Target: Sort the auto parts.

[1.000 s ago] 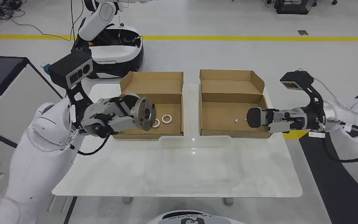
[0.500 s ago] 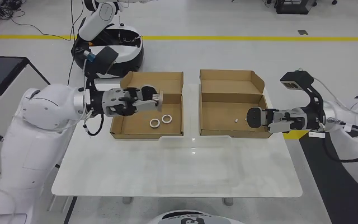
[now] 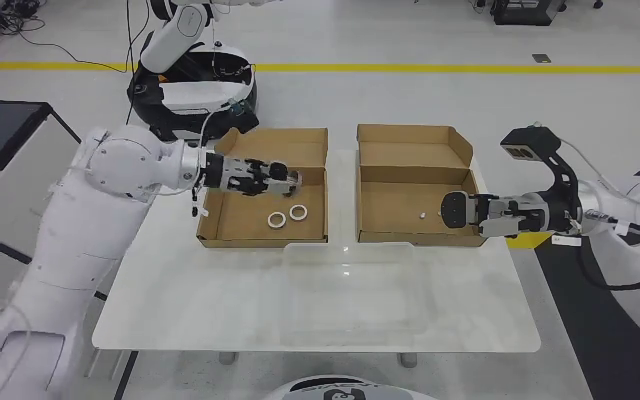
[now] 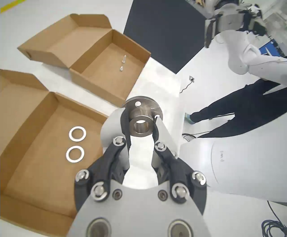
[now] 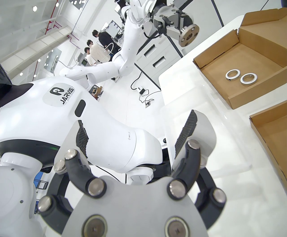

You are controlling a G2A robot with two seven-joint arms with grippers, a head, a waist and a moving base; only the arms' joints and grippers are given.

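**Top view**
- Flanged hub [image 3: 292,178]: grey metal, seen edge-on. It sits at the tips of the left gripper [image 3: 283,180], over the far half of the left box [image 3: 250,240].
- Rings [image 3: 275,219]: two, side by side on that box's floor, at 6 o'clock from the hub and apart from it.
- Right box [image 3: 400,205]: open cardboard, at 3 o'clock from the left box. Both stand on the white table [image 3: 300,300].
- Screws [image 3: 423,213]: a pale speck on the right box's floor.
- Right gripper [image 3: 450,210]: over the 3 o'clock side of the right box. The speck lies at 9 o'clock from it, near but untouched.

**Left wrist view**
- Left gripper [image 4: 140,122]: its fingers [image 4: 124,125] are clamped on opposite sides of the short collar of the flanged hub [image 4: 140,126]. The drilled flange disc lies beyond the fingertips and the bore faces the camera.
- Rings [image 4: 77,134]: flat in the left box [image 4: 33,139], well apart from the pincer.
- Screws [image 4: 124,58]: two, lying in the right box [image 4: 101,67].

**Right wrist view**
- Right gripper [image 5: 134,134]: fingers spread wide, nothing between them.
- Left gripper [image 5: 172,19]: farther off, holding the flanged hub [image 5: 189,34] in the air, clear of the left box [image 5: 257,58].
- Rings [image 5: 231,74]: side by side on that box's floor.
- Right box [image 5: 273,134]: one corner at the edge.
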